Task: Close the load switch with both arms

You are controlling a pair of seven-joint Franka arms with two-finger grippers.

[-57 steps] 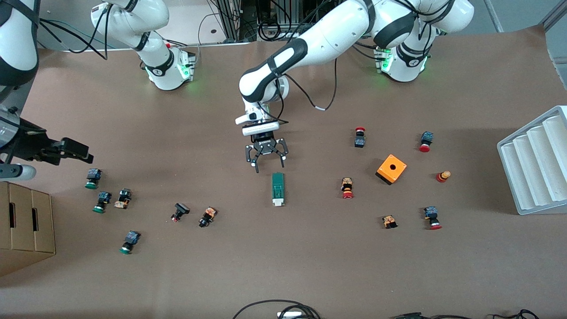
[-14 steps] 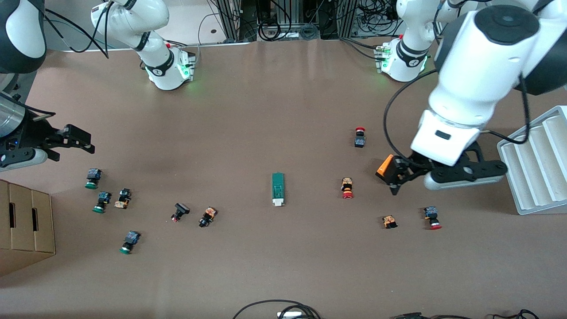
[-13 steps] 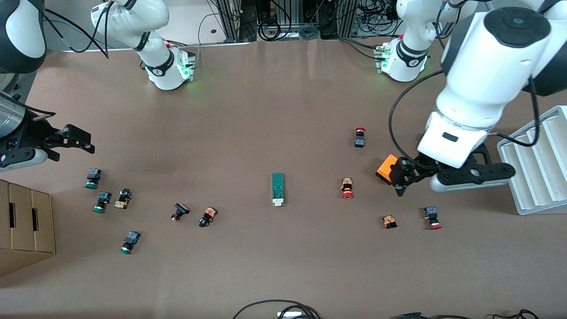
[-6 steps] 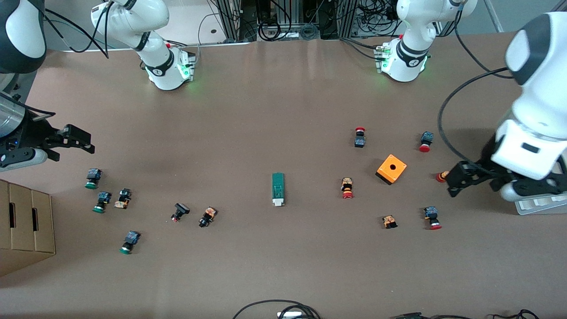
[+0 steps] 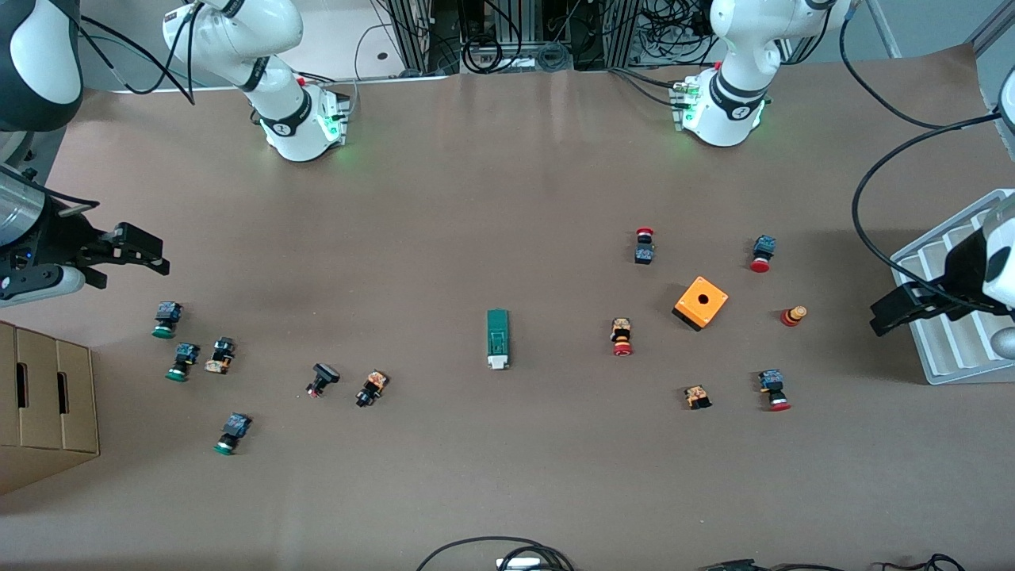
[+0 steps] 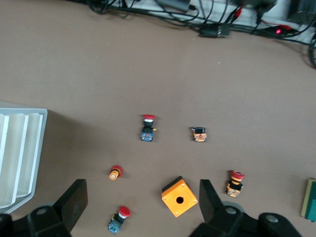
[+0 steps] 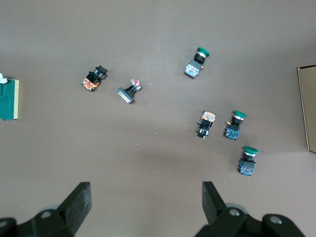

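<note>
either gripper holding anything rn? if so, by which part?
Nothing held. Left gripper and right gripper are both open and empty; the load switch lies untouched mid-table.

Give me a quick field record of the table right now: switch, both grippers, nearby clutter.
load switch: lies flat mid-table, white end toward the front camera, untouched
left gripper: open, holding nothing, up by the white ribbed tray
right gripper: open, holding nothing, at its own end of the table above the green-capped buttons
white ribbed tray: at the left arm's end
orange box: between switch and tray, hole up
green-capped buttons: cluster near the cardboard box
cardboard box: at the right arm's end
</note>
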